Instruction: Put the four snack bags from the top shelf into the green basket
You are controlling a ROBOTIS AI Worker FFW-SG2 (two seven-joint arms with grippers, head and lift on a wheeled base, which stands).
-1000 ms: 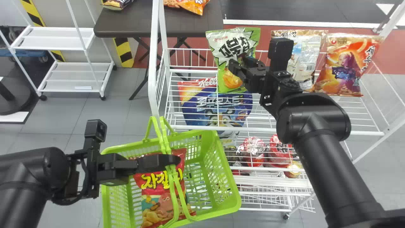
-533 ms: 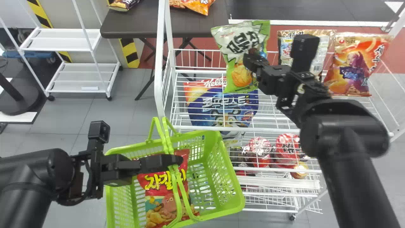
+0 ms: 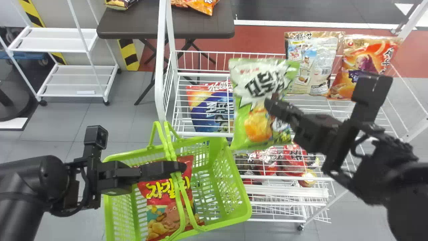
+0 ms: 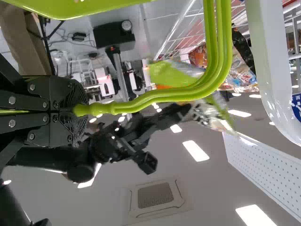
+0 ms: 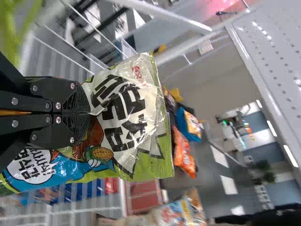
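My L end effector [image 3: 182, 167] is clamped on the green basket [image 3: 241, 182] handles [image 4: 117, 108]; basket's near side is cut off at head view bottom. Red snack bag [image 3: 167, 214] in it, top partly hidden by arm + handles. My R end effector [image 3: 270, 104] is clamped on green/white snack bag [image 3: 257, 127], which hides pt of blue bag [image 3: 207, 113] below. Beige bag [image 3: 316, 80] + orange bag [image 3: 351, 83] on top shelf [image 3: 200, 134], orange pt covered by R wrist cam. Lower red packs [image 3: 294, 160] hard to ID thru wires.

Grey tiled floor [image 3: 123, 120]; dark table [image 3: 200, 25]; white wheeled rack [image 3: 53, 43]; ceiling lights [image 4: 195, 150] lit.
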